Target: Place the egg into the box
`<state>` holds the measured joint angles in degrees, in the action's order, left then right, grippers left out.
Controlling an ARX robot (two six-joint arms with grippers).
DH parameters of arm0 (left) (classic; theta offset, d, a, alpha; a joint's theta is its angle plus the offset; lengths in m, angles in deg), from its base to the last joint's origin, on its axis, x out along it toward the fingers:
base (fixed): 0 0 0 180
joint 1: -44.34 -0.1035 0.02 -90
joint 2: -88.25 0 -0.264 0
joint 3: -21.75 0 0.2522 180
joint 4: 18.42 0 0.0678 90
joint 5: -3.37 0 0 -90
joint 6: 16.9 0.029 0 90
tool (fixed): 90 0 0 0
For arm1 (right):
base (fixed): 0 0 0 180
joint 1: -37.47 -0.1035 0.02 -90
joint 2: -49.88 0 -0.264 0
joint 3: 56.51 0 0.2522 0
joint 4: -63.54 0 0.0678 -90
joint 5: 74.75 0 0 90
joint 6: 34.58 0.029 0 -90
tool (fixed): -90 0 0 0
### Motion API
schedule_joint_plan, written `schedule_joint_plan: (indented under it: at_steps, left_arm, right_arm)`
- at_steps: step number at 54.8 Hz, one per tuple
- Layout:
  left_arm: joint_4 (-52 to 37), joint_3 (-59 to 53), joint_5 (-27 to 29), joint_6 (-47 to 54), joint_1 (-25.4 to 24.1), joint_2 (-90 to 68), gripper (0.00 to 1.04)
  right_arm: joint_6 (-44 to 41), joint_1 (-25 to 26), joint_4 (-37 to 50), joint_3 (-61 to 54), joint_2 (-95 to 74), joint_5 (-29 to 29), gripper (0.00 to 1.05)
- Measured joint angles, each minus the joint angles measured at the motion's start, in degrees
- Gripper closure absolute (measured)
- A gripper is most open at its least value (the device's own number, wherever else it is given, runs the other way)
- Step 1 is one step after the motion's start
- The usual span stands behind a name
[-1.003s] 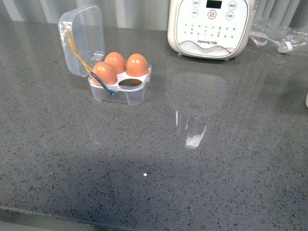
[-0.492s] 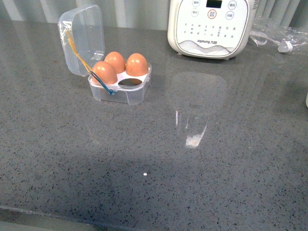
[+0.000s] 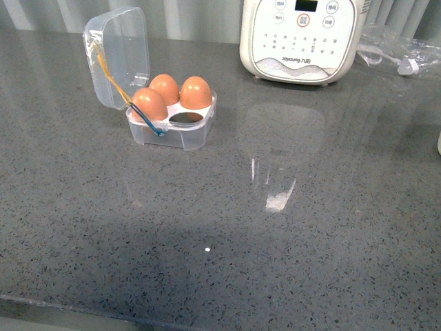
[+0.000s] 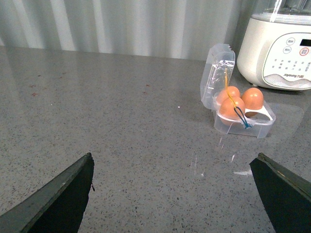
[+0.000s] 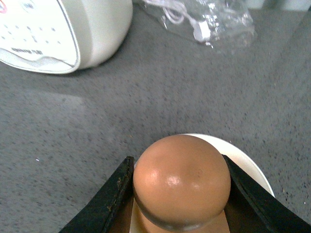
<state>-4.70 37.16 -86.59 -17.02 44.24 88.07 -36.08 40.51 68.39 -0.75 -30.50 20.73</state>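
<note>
Countertop (image 3: pixel 310 241) grey | white appliance (image 3: pixel 303 41) at back | box (image 3: pixel 172 131) lid up, three eggs (image 3: pixel 165 89) seated, one slot (image 3: pixel 186 118) empty | left gripper (image 4: pixel 170 194) spread wide, holding nothing | right gripper (image 5: pixel 180 194) clamped on egg (image 5: pixel 182 187) over white dish (image 5: pixel 248 165), out of front view | we judge grasp done; carry and seating left

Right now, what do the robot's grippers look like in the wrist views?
Left gripper: two flat, matte dark wedge-shaped fingers tapering to points. Right gripper: black fingers with slightly scuffed edges. No cables or markings show; the front view shows neither arm.
</note>
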Motion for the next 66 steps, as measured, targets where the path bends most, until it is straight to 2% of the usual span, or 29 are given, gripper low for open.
schedule_joint_plan:
  at_steps: [10, 19, 24, 31, 45, 66]
  left_arm:
    - [0.0, 0.0, 0.0, 0.0, 0.0, 0.0, 0.07]
    - [0.0, 0.0, 0.0, 0.0, 0.0, 0.0, 0.07]
    - [0.0, 0.0, 0.0, 0.0, 0.0, 0.0, 0.07]
    - [0.0, 0.0, 0.0, 0.0, 0.0, 0.0, 0.07]
    - [0.0, 0.0, 0.0, 0.0, 0.0, 0.0, 0.07]
    - [0.0, 0.0, 0.0, 0.0, 0.0, 0.0, 0.07]
  right_arm:
    - [-0.2, -11.9, -1.9, 5.4, 0.7, 0.0, 0.61]
    - [-1.2, -22.5, -2.5, 9.1, -2.8, 3.5, 0.61]
    - [-2.5, -30.0, -2.6, 11.3, -6.9, 6.4, 0.61]
    - [-3.3, -35.5, -2.6, 12.9, -11.5, 7.1, 0.61]
    - [-3.3, -36.4, -2.2, 14.0, -14.8, 6.6, 0.61]
    - [-2.3, -32.7, -3.4, 18.8, -20.6, 6.4, 0.61]
